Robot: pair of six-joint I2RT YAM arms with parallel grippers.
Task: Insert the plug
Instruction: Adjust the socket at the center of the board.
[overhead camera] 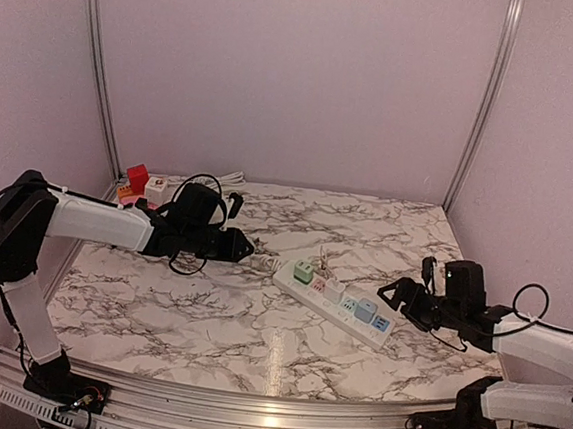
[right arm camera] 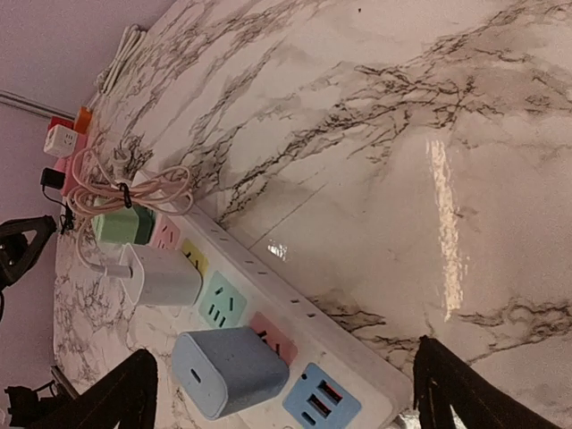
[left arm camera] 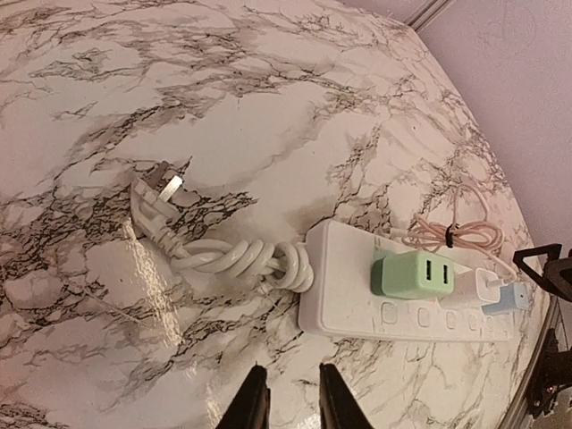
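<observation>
top view: the left gripper point(overhead camera: 244, 247) hovers over the marble table point(overhead camera: 178, 305), left of centre. the white plug point(overhead camera: 262, 263) lies on the table just right of it. a power strip point(overhead camera: 334, 301) lies diagonally at centre right. the right gripper point(overhead camera: 396, 290) sits at its near right end.

left wrist view: the plug point(left arm camera: 166, 189) lies flat and unplugged, pins pointing to the far side. its coiled cord point(left arm camera: 241, 259) leads to the strip point(left arm camera: 357, 304), which carries a green adapter point(left arm camera: 413, 274). the left gripper point(left arm camera: 293, 382) shows a narrow gap between its fingers point(left arm camera: 253, 400), with nothing in it.

right wrist view: the right gripper point(right arm camera: 286, 393) stands wide apart and clamps nothing, the strip's point(right arm camera: 268, 313) end lying between its fingers point(right arm camera: 121, 398). a blue adapter point(right arm camera: 231, 370) and a white adapter point(right arm camera: 165, 275) sit in the sockets.
</observation>
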